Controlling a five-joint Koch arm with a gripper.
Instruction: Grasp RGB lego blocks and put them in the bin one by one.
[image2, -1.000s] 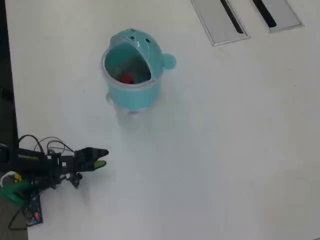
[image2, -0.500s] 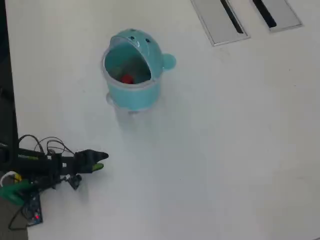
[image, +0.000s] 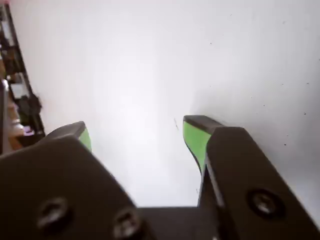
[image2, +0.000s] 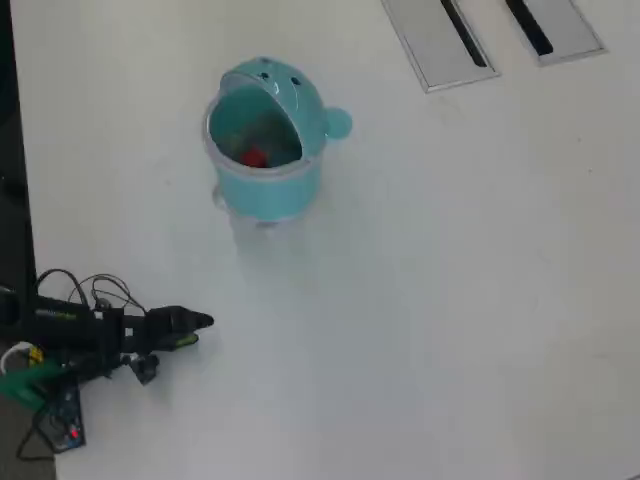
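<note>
On the white tabletop (image2: 450, 300), in the overhead view, the teal bin (image2: 268, 180) stands upright near the upper middle, with its domed hood to the top and its round knob on the right side. Inside the bin, near the bottom, a small red block (image2: 253, 157) is visible. If the other blocks are also inside, I cannot tell; the inside is dim and only the red one shows clearly.

The arm lies low at the lower left edge of the tabletop, well apart from the bin, with loose black wires around its base. The hand (image2: 194, 329) points to the right in this view, and a little green shows at its tip.

In the wrist view the hand (image: 134, 134) is spread: the two black fingers with green pads (image: 196, 138) stand apart, and between them only bare tabletop (image: 150, 65) is seen. Nothing is held between the fingers.

At the top right of the overhead view, two grey panels (image2: 440, 40) with dark slots are set in the tabletop, far from the arm.
</note>
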